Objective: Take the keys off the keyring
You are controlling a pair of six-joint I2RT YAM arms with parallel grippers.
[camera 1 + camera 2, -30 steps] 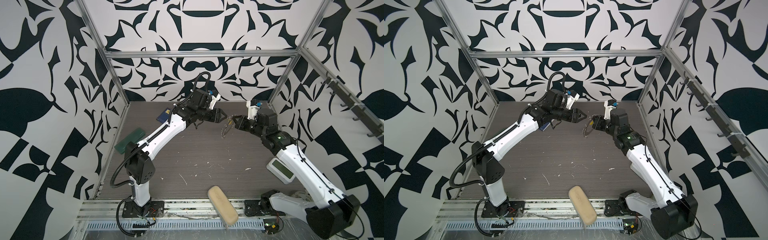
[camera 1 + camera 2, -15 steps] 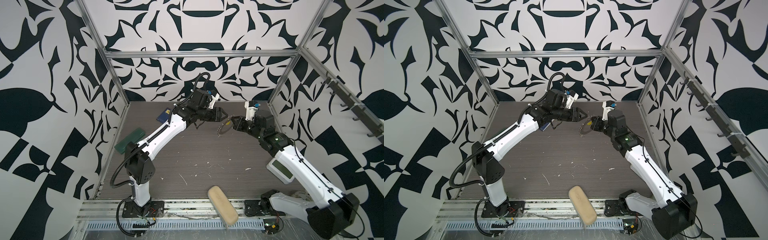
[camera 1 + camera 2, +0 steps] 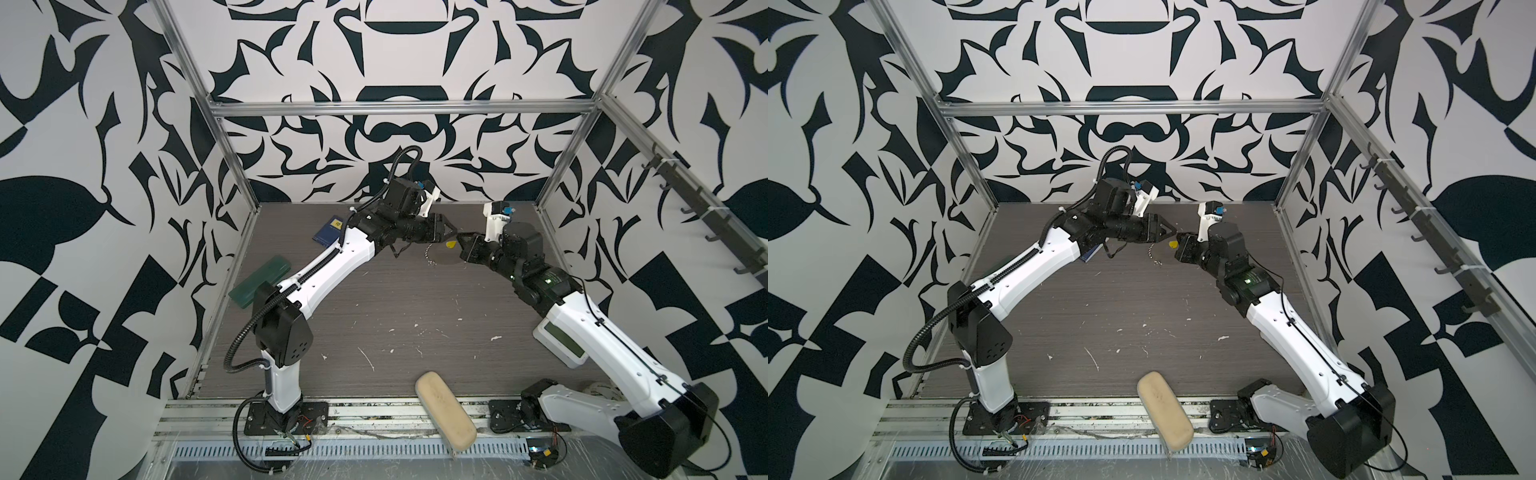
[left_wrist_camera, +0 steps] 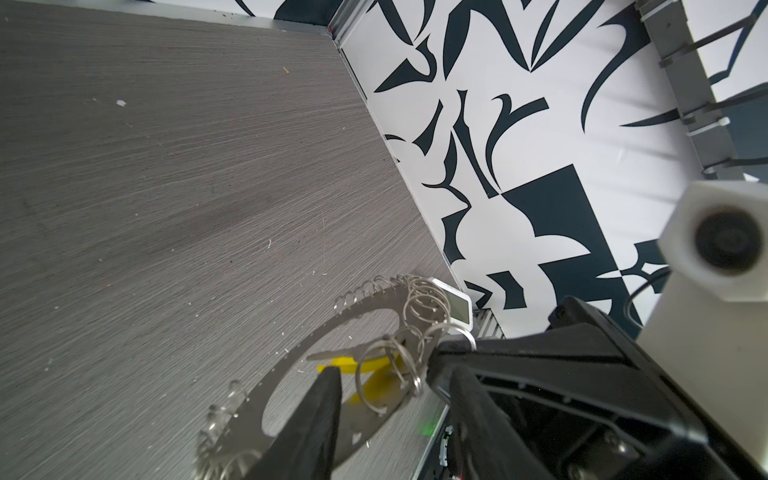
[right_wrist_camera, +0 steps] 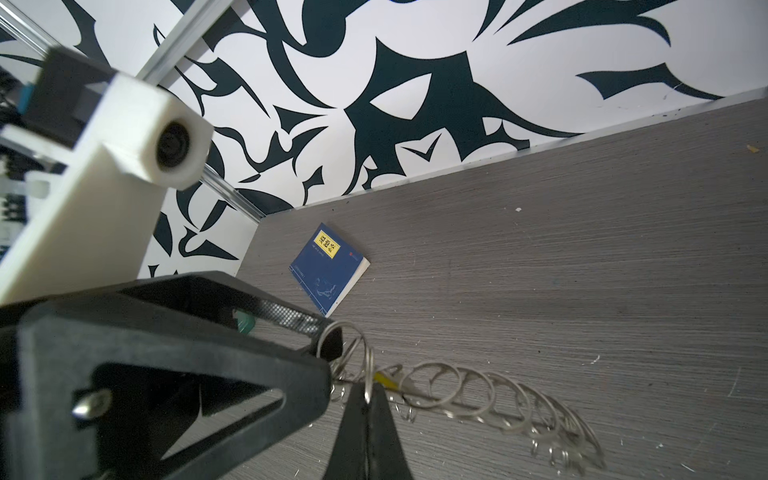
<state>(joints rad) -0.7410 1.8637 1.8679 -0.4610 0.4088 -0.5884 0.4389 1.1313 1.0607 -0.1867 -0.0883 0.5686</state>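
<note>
- Hanging above the table [image 3: 395, 299] near its far edge, the keyring [image 4: 365, 307] is clamped at its rim by the right gripper [image 5: 366, 395].
- The tag [image 4: 374, 386] is straddled by the left gripper [image 3: 452, 233], its jaws parted.

hidden: yellow key tag [image 4: 338, 367] partly behind rings [image 4: 424, 303] | keyring disc [image 4: 365, 309] (lower rim) behind left end effector [image 4: 384, 368]
</note>
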